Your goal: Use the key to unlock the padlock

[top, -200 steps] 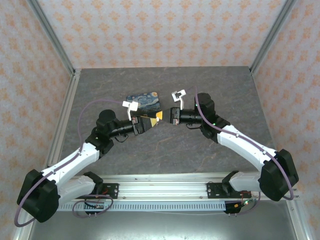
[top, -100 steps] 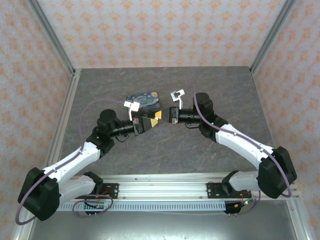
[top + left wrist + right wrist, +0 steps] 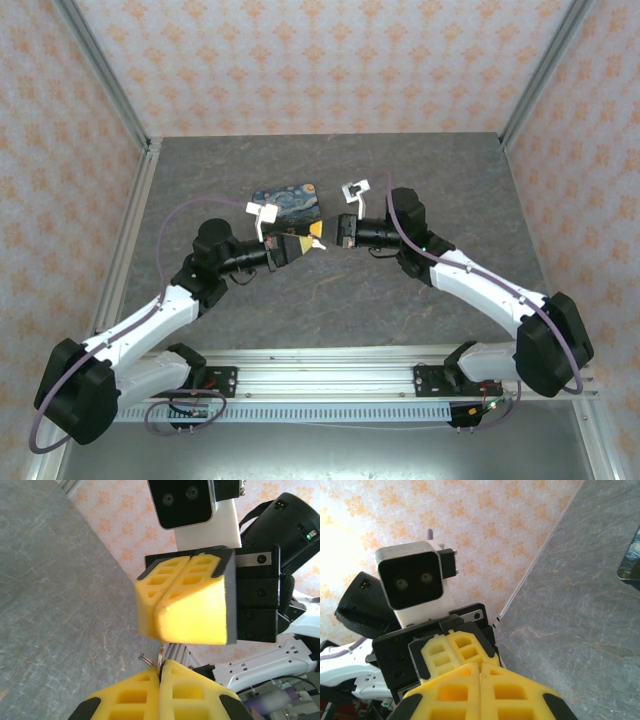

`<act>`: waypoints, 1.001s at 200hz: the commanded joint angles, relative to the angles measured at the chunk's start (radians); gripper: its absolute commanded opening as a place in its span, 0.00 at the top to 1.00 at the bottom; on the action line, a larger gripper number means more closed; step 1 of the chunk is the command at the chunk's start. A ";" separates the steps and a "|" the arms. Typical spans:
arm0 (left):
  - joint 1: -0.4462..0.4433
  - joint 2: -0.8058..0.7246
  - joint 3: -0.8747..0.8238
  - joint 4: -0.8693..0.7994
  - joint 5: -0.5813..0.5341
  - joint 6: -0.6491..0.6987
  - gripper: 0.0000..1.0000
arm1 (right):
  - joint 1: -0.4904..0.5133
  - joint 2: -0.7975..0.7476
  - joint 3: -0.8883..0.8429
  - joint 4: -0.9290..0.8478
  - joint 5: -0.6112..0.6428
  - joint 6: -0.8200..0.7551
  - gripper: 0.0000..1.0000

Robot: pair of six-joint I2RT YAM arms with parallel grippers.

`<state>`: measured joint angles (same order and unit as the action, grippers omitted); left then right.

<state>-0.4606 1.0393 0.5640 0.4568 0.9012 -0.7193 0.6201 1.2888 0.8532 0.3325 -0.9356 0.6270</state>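
Observation:
My two grippers meet tip to tip in mid-air over the middle of the table. The left gripper (image 3: 312, 243) (image 3: 161, 669) is shut on the key (image 3: 161, 654), a thin metal strip that stands up from between its yellow pads, with a wire ring (image 3: 146, 659) poking out beside it. The key's upper end runs into the seam of the right gripper (image 3: 333, 239) (image 3: 159, 630) (image 3: 481, 667), whose pads stand together with only a hairline slit. The padlock is hidden.
A blue swirl-painted tin (image 3: 290, 206) (image 3: 631, 560) lies on the grey stone-look table (image 3: 420, 180) just behind the left gripper. Patterned walls and metal posts (image 3: 105, 75) close in the back and sides. The rail (image 3: 320, 385) with the arm bases runs along the near edge.
The left gripper has closed onto the key. Both grippers have hardly moved, their tips still close together.

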 commanded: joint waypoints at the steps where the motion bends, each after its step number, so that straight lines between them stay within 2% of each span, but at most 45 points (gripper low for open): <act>1: 0.009 -0.039 0.025 -0.097 -0.026 0.075 1.00 | -0.002 -0.046 -0.003 -0.020 0.132 -0.038 0.69; 14: 0.022 -0.053 0.025 -0.144 -0.031 0.099 1.00 | -0.002 -0.062 0.019 -0.116 0.200 -0.079 0.53; 29: 0.049 -0.070 0.029 -0.214 -0.036 0.131 1.00 | -0.009 -0.056 0.061 -0.235 0.272 -0.118 0.45; 53: 0.118 -0.095 0.054 -0.398 -0.082 0.219 1.00 | -0.038 0.000 0.135 -0.394 0.391 -0.140 0.41; 75: 0.225 -0.086 0.100 -0.584 -0.148 0.300 1.00 | -0.068 0.113 0.222 -0.510 0.497 -0.138 0.37; 95: 0.335 -0.044 0.149 -0.703 -0.218 0.351 1.00 | -0.087 0.264 0.338 -0.583 0.531 -0.157 0.35; 112: 0.423 0.010 0.190 -0.779 -0.321 0.379 1.00 | -0.089 0.405 0.458 -0.645 0.537 -0.182 0.35; 127: 0.477 0.073 0.212 -0.799 -0.417 0.394 1.00 | -0.089 0.519 0.559 -0.679 0.536 -0.194 0.35; 147: 0.507 0.196 0.248 -0.783 -0.484 0.419 1.00 | -0.089 0.643 0.668 -0.722 0.539 -0.215 0.35; 200: 0.477 0.498 0.382 -0.697 -0.461 0.428 1.00 | -0.089 0.806 0.777 -0.733 0.484 -0.245 0.40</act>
<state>0.0429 1.4681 0.8650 -0.2626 0.4778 -0.3298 0.5285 2.0617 1.5814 -0.3664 -0.4274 0.4126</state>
